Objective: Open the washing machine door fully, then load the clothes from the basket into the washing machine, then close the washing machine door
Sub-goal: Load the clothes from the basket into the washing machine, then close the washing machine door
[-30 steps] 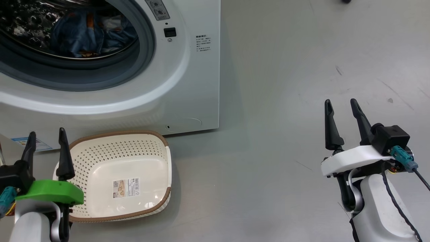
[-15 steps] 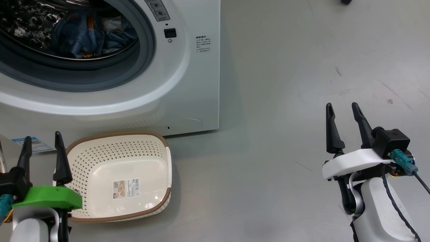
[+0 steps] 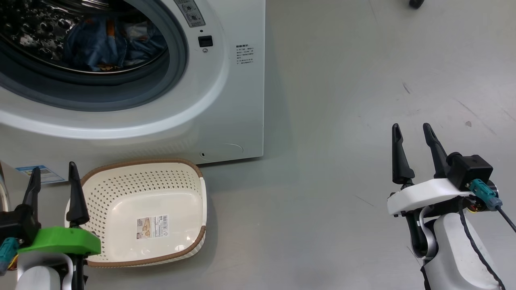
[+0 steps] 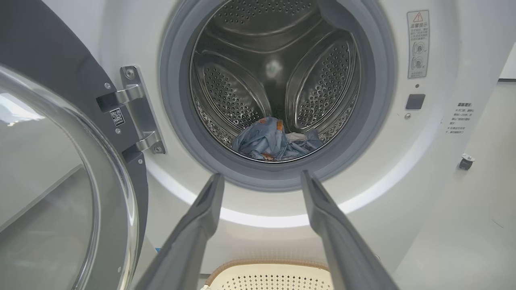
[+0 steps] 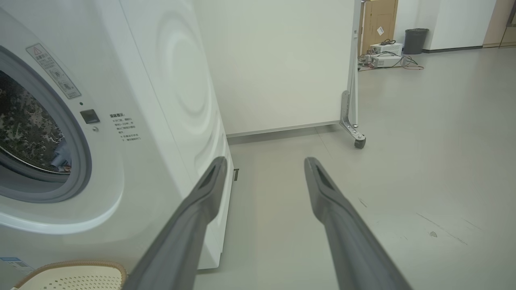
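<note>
Clothes (image 4: 276, 141) sit low in the drum (image 4: 238, 96) of the washing machine (image 3: 238, 100). Basket (image 3: 133, 181) is empty on the floor (image 3: 322, 161), just in front. Door (image 4: 48, 161) is swung open on the left. Left tool (image 3: 55, 167) is wide, holding nothing, beside the basket. Right tool (image 3: 411, 126) is wide and empty, well off right. Loading looks done; closing is left. Risks:
- Fabric near the front lip gets pinched in the grey seal (image 4: 177, 133).
- A push on the door's slick glass slips.
- A weak push leaves the door ajar.
- The left arm clips the basket.
</note>
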Robot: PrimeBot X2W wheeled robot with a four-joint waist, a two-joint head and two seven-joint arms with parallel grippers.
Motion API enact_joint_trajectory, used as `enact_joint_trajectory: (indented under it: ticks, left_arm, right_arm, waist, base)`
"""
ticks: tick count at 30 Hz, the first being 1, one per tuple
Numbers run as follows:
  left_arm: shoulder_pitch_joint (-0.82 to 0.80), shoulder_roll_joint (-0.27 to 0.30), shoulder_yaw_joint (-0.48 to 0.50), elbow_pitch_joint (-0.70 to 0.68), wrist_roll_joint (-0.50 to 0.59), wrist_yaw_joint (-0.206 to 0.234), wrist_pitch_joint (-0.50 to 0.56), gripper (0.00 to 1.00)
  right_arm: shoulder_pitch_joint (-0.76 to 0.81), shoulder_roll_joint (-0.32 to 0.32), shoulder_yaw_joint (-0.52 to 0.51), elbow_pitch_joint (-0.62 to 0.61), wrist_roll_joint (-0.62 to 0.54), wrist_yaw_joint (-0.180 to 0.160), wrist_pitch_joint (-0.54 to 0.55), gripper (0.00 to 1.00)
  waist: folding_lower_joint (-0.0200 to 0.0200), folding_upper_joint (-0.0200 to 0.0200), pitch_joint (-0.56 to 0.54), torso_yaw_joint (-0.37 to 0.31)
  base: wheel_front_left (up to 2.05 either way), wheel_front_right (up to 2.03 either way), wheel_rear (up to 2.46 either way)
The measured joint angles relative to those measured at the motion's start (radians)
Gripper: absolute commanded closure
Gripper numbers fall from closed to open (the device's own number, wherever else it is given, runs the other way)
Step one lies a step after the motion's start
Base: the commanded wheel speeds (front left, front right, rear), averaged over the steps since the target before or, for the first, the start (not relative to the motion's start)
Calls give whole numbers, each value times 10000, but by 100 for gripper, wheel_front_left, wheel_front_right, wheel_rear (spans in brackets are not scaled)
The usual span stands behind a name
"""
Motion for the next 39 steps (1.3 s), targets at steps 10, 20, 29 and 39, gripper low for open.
enact_joint_trajectory:
  ticks: [10, 20, 29, 39]
  left_arm:
    - [30, -111, 4, -94, 48, -15, 0, 0]
    - [37, -201, 35, -109, 222, -29, 0, 0]
    - [85, -245, 65, -111, 226, -88, 0, 0]
    - [89, -278, 104, -125, 299, -100, 0, 0]
  right_arm:
    - [27, 13, -40, 0, 0, 0, 0, 0]
    - [89, 17, -69, 4, 0, 38, 0, 0]
    - [191, 19, -98, 4, 0, 58, 0, 0]
    - [195, 25, -132, 27, 0, 58, 0, 0]
  waist:
    - [0, 0, 33, 25]
    - [0, 0, -18, 50]
    - [0, 0, -17, 88]
    - [0, 0, 14, 126]
  base:
    - [0, 0, 0]
    - [0, 0, 0]
    - [0, 0, 0]
    - [0, 0, 0]
